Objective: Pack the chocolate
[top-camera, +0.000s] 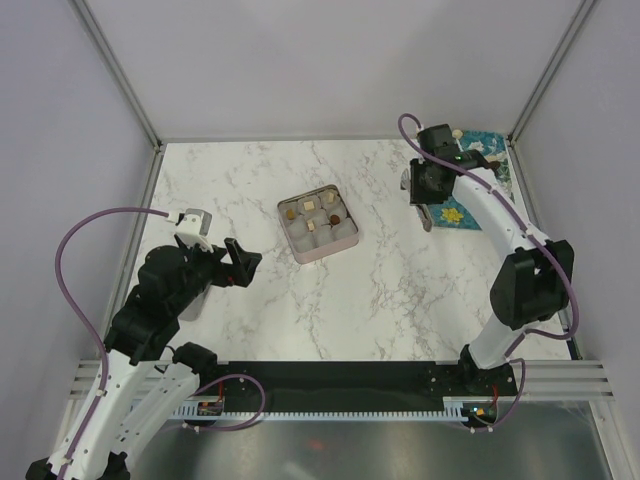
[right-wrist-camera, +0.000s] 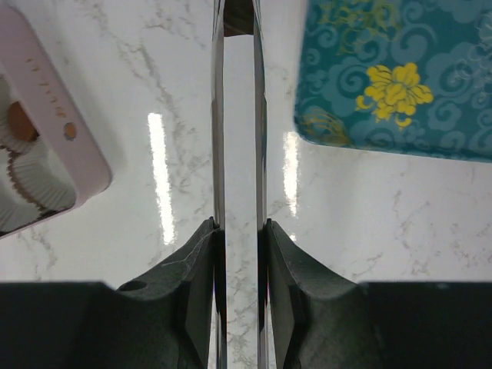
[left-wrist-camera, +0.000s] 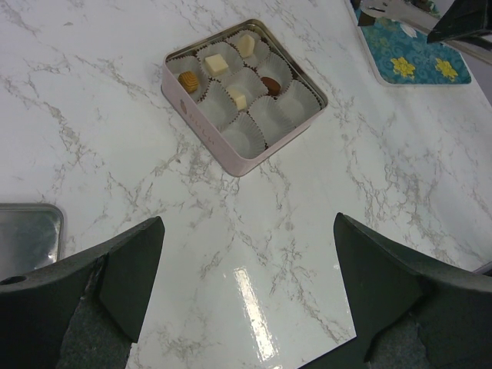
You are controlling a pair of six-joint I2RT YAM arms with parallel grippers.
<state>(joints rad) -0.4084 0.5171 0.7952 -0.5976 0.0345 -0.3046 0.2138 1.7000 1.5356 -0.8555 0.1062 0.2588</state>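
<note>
The left gripper (left-wrist-camera: 247, 219) hovers at 8 o'clock from the pink tin (left-wrist-camera: 201, 124) with its jaws wide and empty. The chocolate (left-wrist-camera: 216, 64) fills five of the tin's paper cups, and four cups are vacant. The right gripper (right-wrist-camera: 240, 227), at 2 o'clock from the tin, is clamped on the tongs (right-wrist-camera: 218, 131) beside the teal tray (right-wrist-camera: 346, 61) (whether the tong tips carry anything cannot be told). The step in hand is judged to be transfer of the next piece. The next move calls for aligning the tips squarely over the tray.

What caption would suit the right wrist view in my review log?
Right tool clamps thin metal tongs over the marble table, between the pink tin and a teal floral tray.
</note>
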